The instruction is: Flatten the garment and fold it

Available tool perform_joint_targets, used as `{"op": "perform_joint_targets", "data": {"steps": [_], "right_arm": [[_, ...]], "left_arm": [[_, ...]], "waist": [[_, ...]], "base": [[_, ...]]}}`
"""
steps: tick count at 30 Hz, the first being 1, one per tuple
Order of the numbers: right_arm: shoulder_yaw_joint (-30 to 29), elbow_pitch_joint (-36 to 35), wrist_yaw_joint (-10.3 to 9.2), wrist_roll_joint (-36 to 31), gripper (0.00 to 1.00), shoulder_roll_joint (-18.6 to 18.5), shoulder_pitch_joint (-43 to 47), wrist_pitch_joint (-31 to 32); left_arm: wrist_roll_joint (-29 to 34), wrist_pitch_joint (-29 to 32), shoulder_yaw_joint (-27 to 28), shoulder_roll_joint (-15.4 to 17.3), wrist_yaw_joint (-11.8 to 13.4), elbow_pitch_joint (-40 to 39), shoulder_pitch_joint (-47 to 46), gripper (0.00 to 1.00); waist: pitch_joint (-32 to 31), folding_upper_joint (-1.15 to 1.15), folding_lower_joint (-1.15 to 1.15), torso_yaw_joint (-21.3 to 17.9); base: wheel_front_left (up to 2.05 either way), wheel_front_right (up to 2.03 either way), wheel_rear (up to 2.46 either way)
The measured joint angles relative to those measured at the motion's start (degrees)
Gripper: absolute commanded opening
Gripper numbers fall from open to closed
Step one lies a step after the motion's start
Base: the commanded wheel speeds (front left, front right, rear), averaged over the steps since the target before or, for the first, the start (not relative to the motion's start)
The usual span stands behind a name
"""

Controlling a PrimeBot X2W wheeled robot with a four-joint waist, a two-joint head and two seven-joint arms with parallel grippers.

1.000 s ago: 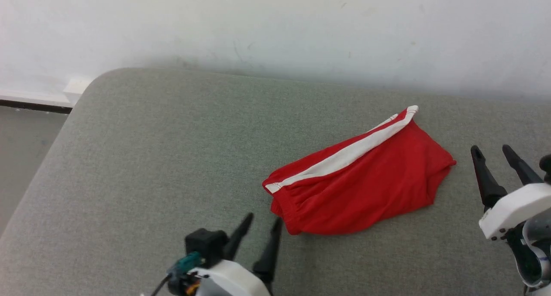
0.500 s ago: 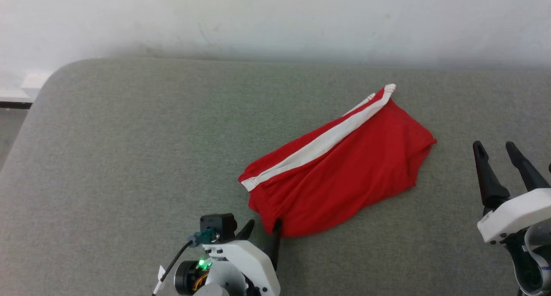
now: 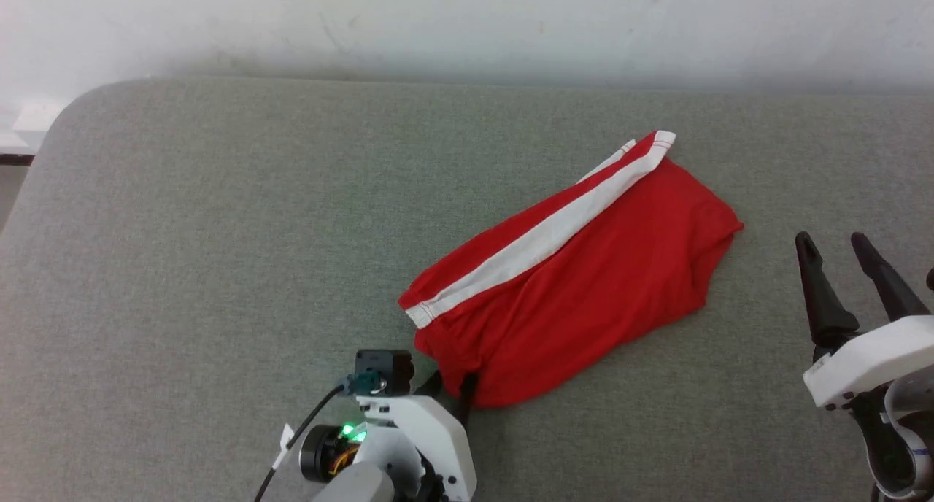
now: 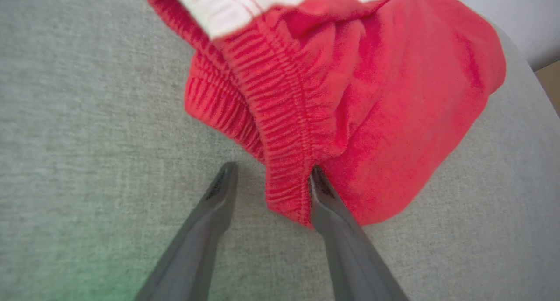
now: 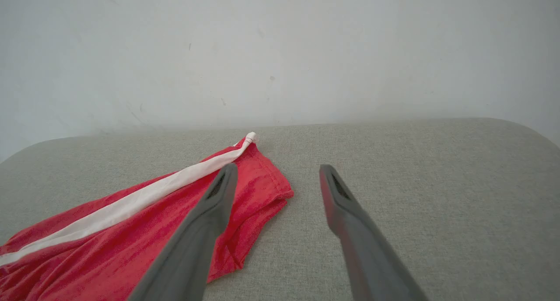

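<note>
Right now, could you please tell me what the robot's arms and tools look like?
Both tools, left tool and right tool, have two long dark tapering fingers on a white housing. The left wrist also carries a small black camera box, a teal plug with a black cable and a green light.

You get no readable text, brand, number or sign at this moment. The small white tag (image 3: 284, 441) on the black cable (image 3: 310, 416) is too small for you to read. The red shorts (image 3: 584, 283) show you plain white stripes and no legible lettering.
</note>
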Motion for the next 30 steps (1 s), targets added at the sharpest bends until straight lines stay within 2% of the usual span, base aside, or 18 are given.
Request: {"op": "perform_joint_targets", "data": {"steps": [7,11,19,25,30], "right_arm": [[0.7,0.0,0.00,-0.1,1.00,-2.2,-0.5,2.2],[3.2,3.2,0.00,-0.2,1.00,-4.9,-2.1,7.5],[5.0,19.5,0.00,0.4,1.00,-8.3,-15.2,19.0],[3.7,32.7,0.00,-2.9,1.00,-9.0,-24.0,23.3],[5.3,39.2,-0.01,-5.7,1.00,-9.2,-26.6,25.7]], "left_arm": [[-0.9,-0.4,-0.4,-1.0,-3.4,2.5,-2.0,0.00],[-0.7,-3.6,-0.8,-1.5,-4.1,2.7,-1.9,0.00],[0.8,-5.2,-2.3,-1.0,-4.1,-1.7,-1.6,0.00],[1.4,-5.3,-3.4,-1.2,-3.9,-5.9,-1.6,0.00],[1.9,-5.2,-4.3,-1.3,-3.6,-7.8,-1.6,0.00]], "waist": [[0.7,0.00,0.01,1.6],[0.1,0.00,0.02,3.0],[0.3,0.00,0.02,6.8],[1.9,0.00,0.02,9.3],[3.2,0.00,0.02,10.8]], "base": [[0.00,0.00,0.00],[0.00,0.00,0.00],[0.00,0.00,0.00],[0.00,0.00,0.00],[0.00,0.00,0.00]]}}
